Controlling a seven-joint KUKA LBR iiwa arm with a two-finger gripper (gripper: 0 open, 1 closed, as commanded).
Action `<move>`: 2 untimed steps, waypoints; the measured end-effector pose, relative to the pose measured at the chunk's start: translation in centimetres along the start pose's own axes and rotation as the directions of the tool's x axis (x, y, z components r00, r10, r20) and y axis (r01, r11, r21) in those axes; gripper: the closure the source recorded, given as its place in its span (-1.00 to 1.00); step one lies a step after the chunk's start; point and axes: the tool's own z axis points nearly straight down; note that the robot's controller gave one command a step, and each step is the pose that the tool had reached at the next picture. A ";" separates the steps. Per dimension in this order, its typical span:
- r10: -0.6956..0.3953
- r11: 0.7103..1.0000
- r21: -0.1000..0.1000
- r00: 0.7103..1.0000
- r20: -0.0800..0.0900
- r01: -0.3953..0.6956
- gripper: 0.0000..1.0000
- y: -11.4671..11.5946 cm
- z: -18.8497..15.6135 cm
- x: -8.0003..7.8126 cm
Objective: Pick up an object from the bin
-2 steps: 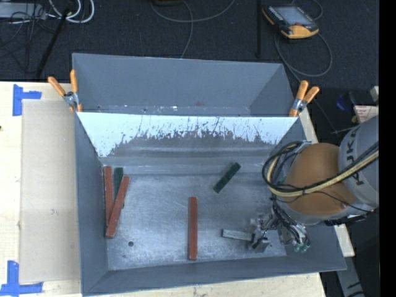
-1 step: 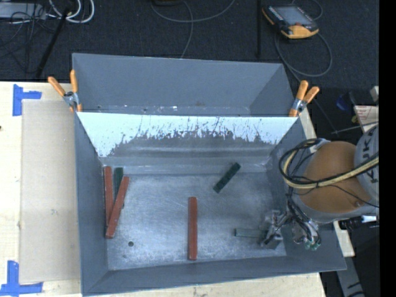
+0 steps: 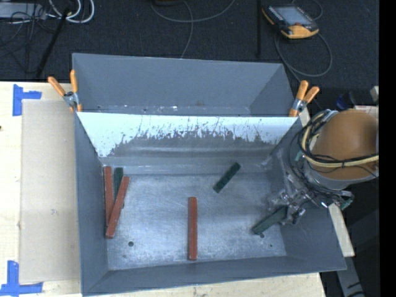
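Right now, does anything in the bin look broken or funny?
Nothing looks broken or spilled. The sticks just lie scattered: a bunch of three at the left wall, a red stick in the middle, a green stick farther back, and a slanting stick at the gripper.

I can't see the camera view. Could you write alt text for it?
A robot arm's gripper is low in the right of a grey metal bin, at the upper end of a dark green stick. Another green stick lies mid-bin, a reddish-brown stick near the front, and three more sticks along the left wall.
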 end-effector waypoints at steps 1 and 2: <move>-0.005 1.000 0.005 1.000 0.004 0.005 1.00 0.8 -15.4 -3.1; -0.168 0.986 -0.008 0.986 -0.004 0.168 1.00 6.5 -9.2 -0.1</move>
